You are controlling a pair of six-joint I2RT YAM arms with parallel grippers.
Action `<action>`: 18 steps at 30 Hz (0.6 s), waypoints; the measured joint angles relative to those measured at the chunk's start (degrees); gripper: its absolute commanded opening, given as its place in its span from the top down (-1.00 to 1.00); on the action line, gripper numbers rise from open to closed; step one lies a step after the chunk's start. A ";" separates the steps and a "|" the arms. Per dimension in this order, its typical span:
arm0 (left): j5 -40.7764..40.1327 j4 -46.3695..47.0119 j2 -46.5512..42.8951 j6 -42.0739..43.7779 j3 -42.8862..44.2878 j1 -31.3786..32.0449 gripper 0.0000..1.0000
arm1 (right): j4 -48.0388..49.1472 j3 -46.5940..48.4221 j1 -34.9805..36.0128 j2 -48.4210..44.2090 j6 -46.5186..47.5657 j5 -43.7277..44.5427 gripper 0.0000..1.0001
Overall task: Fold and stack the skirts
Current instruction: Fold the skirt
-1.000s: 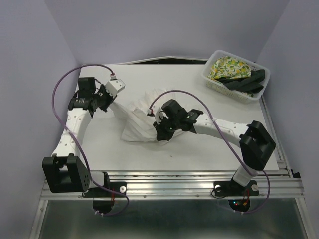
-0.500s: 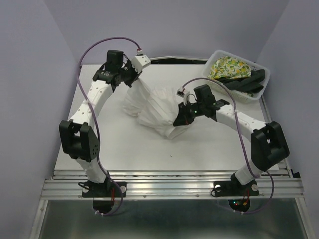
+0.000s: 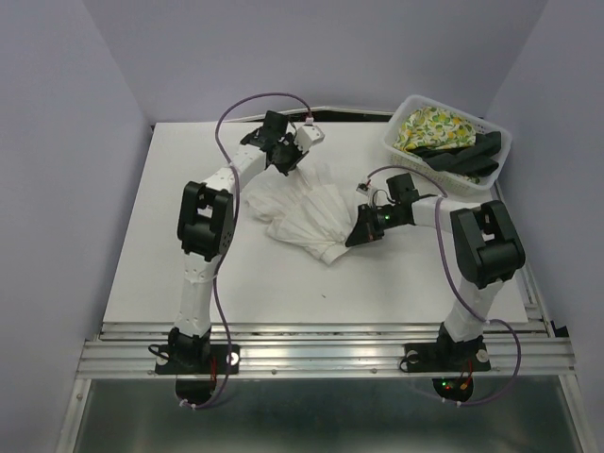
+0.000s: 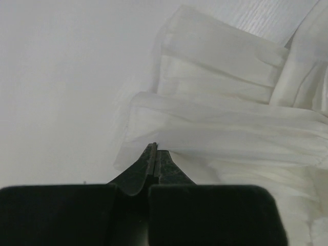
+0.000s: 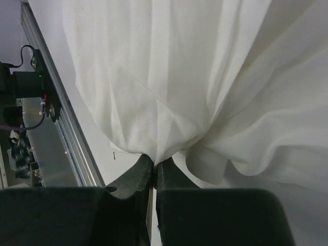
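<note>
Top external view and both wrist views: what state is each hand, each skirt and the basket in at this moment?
white skirt: bunched and unfolded on the table, pinched at two ends.
left hand: shut on the white skirt.
right hand: shut on the white skirt.
lemon-print skirt: crumpled in the basket, unfolded.
black skirt: in the basket beside it, unfolded.
basket: upright at the far right corner, holding two skirts.

1. The white skirt (image 3: 302, 212) is plain creamy white, shadowed grey along its pleats.
2. The printed skirt (image 3: 429, 125) is white with yellow lemons and green leaves.
3. The black skirt (image 3: 467, 156) is plain black.
4. The basket (image 3: 415, 162) is white mesh.
5. The desk (image 3: 170, 255) is white.
6. The walls (image 3: 75, 142) are pale lavender.
7. The left fingers (image 4: 171, 171) are black.
</note>
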State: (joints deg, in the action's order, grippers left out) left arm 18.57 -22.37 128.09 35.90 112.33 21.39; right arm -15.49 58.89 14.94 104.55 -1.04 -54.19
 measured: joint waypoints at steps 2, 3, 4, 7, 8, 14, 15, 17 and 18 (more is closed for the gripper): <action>-0.74 0.00 2.54 -0.24 0.20 0.39 0.58 | 0.57 -0.02 -0.46 2.05 0.50 -0.28 0.99; -0.90 -0.09 3.30 -0.33 0.20 0.52 0.37 | 0.63 -0.02 -0.74 3.30 0.76 -0.31 0.99; -1.38 -0.13 4.39 -0.52 0.20 0.72 0.28 | 0.66 -0.02 -0.81 4.07 0.76 -0.31 0.99; -2.58 -0.22 5.03 -0.96 0.20 0.74 0.01 | 0.74 -0.02 -1.18 4.96 0.11 -0.33 0.83; -2.82 -0.02 4.83 -1.36 0.20 0.68 -0.04 | 0.81 0.00 -1.18 4.96 -0.50 -0.35 0.69; -3.13 -1.60 -0.37 -3.61 0.20 -0.11 -0.48 | 0.90 0.79 -1.16 3.56 -6.84 0.90 -0.11; -3.17 -2.23 -2.45 -4.04 0.00 -0.15 -0.48 | 0.79 0.81 -1.16 2.73 -8.09 1.51 -0.16; -2.97 -2.99 -7.10 -4.98 -0.96 -0.33 -0.48 | 0.46 1.03 -1.16 0.07 -10.01 3.04 -0.36; -2.73 -3.08 -10.80 -5.33 -2.49 -0.48 -0.48 | 0.26 1.49 -1.16 -2.12 -11.08 4.20 -0.39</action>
State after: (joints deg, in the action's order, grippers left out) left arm 15.84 -25.45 117.30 30.57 109.84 20.91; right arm -15.22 60.38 13.78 102.43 -12.12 -50.00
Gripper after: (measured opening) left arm 0.739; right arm 0.610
